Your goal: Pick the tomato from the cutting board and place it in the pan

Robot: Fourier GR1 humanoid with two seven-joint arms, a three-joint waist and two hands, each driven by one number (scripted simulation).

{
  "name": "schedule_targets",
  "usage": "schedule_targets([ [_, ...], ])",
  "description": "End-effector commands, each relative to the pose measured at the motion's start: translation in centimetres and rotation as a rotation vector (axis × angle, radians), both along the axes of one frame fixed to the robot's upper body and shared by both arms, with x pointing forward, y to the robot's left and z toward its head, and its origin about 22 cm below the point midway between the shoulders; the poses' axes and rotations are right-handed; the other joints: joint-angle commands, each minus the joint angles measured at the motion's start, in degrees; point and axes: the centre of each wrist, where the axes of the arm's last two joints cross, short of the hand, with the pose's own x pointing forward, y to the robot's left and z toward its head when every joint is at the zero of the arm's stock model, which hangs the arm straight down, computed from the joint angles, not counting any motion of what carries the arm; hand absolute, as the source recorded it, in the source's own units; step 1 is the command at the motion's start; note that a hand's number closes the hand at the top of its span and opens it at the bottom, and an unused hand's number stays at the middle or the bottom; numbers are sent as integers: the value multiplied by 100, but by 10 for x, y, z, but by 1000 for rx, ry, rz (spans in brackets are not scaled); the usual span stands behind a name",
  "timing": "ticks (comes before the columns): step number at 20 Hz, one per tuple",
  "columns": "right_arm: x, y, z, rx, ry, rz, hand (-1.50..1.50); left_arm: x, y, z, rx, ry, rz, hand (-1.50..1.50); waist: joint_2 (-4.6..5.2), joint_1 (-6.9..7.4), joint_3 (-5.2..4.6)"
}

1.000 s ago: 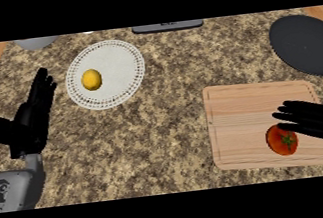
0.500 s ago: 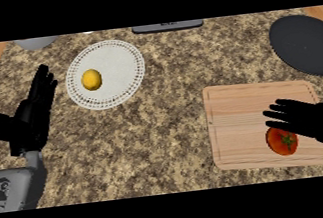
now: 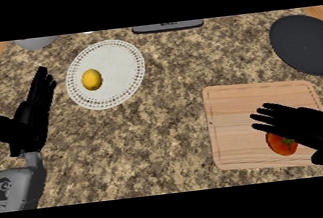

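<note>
The round red tomato (image 3: pixel 281 145) is lying on the pale wooden cutting board (image 3: pixel 240 117), half covered by the right hand (image 3: pixel 311 126), whose spread, uncurled fingers are positioning to grasp. The dark round pan (image 3: pixel 309 44) is waiting beyond; the left hand (image 3: pixel 29 123) is resting open.

Speckled brown-and-beige counter (image 3: pixel 166 125). Pale wood cutting board (image 3: pixel 240 117) at lower right, red tomato (image 3: pixel 280 145) on it. Dark grey pan (image 3: pixel 309 44) at upper right. White plate (image 3: pixel 117 81) at upper left, dotted rim, yellow fruit (image 3: pixel 91 79). Black hands (image 3: pixel 304 127), grey forearm (image 3: pixel 14 190).
</note>
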Motion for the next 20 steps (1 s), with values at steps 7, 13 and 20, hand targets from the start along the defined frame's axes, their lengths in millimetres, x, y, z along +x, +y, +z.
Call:
schedule_targets([
  [7, 12, 7, -26, -67, 24, 4, -150, -6, 8, 10, 3, -6, 21, 0, 0, 8, 1],
  [13, 9, 6, -26, -75, 26, 170, 150, 15, -3, -7, 10, -7, 5, 0, 9, -37, 0],
  [20, 16, 1, -32, -74, 16, 155, 150, -5, 10, 16, 6, 0, 4, 0, -2, 2, 1],
])
